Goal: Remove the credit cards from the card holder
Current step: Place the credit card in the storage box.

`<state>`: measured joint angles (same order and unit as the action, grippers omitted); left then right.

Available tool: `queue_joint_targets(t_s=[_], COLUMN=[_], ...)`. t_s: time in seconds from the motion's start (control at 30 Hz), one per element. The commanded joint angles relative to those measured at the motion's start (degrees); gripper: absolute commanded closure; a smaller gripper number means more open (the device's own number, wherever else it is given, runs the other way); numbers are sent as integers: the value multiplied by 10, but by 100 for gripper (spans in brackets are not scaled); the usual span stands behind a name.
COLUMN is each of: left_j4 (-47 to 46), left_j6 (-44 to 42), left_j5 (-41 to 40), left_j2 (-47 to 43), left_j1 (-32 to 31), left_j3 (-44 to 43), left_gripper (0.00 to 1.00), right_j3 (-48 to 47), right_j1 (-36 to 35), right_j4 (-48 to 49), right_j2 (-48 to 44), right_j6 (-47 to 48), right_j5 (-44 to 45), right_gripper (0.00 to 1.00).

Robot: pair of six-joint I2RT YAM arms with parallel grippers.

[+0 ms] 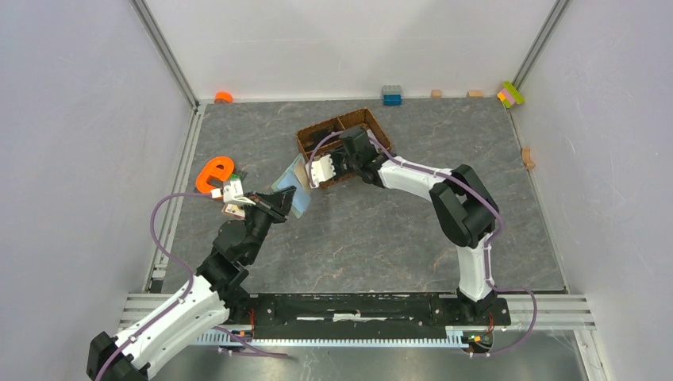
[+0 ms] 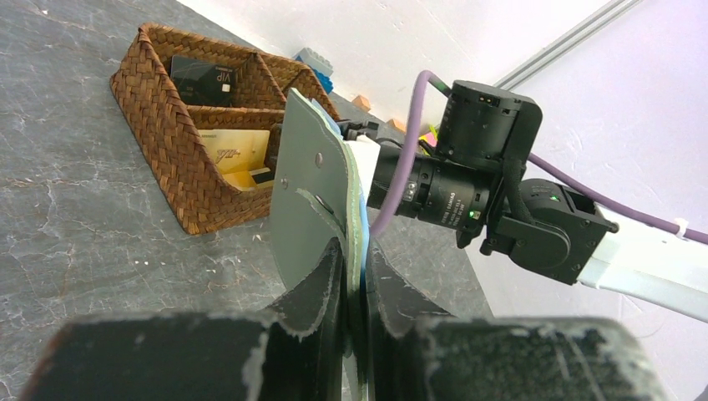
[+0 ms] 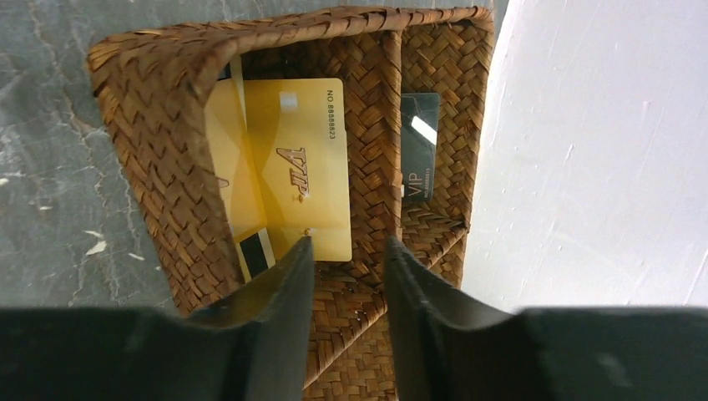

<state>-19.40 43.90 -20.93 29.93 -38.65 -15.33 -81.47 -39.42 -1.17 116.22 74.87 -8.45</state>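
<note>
Progress: gold credit cards (image 3: 305, 167) and a dark card (image 3: 420, 150) are lodged in basket (image 3: 150, 58) | card holder (image 2: 313, 200) is clenched by left pincer (image 2: 355, 251) off counter (image 1: 357, 238), at basket's 7 o'clock | right pincer (image 3: 346, 242) is released | holder's contents cannot be told

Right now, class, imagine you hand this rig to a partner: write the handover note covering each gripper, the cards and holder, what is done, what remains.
Left gripper: shut on the card holder, held up in the air.
Right gripper: open, over the wicker basket.
Done: gold cards lie in one compartment, a dark card in another.
Left: check holder for remaining cards; its slots are not visible.
</note>
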Motion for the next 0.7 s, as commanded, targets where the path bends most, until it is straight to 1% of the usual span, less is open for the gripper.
queue_joint_targets(t_s=[0.0,0.07,0.13,0.17,0.2,0.3,0.37,0.4,0.43,0.47,0.5,0.6,0.63,0.67], left_j4=[-36,-36,-36,-36,-36,-39,-40,-41,-42,-43,-43,-37,-25,-11], left_j6=[-14,-14,-12,-13,-12,-13,-13,-13,-13,-13,-14,-27,-34,-41], left_j5=[-11,-12,-11,-9,-8,-7,-5,-4,-2,1,3,3,3,2], left_j2=[-7,-7,-7,-6,-3,3,8,10,12,13,14,14,12,10], left_j1=[-1,-1,-1,-1,-1,-1,-1,-1,-1,-1,-1,-1,-1,-1], left_j3=[-1,0,-1,-1,-1,-2,-3,-2,-3,-3,-3,-6,-12,-18], left_gripper=[98,98,98,98,98,98,98,98,98,98,98,98,98,98], right_j3=[11,14,23,30,73,131,156,155,150,145,148,206,234,262], right_j1=[-7,-10,-12,-11,-12,-16,-25,-29,-33,-39,-45,-77,-91,-107], right_j4=[8,7,7,29,97,173,201,182,144,110,77,46,48,49], right_j2=[-62,-75,-95,-104,-147,-199,-229,-245,-256,-269,-281,-337,-362,-389], right_j6=[2,-8,-30,-46,-137,-294,-440,-519,-582,-646,-678,-760,-770,-776], right_j5=[-5,-5,-4,-4,-2,16,70,94,109,116,103,94,82,69], right_gripper=[55,51,50,50,51,49,45,45,48,49,49,40,34,26])
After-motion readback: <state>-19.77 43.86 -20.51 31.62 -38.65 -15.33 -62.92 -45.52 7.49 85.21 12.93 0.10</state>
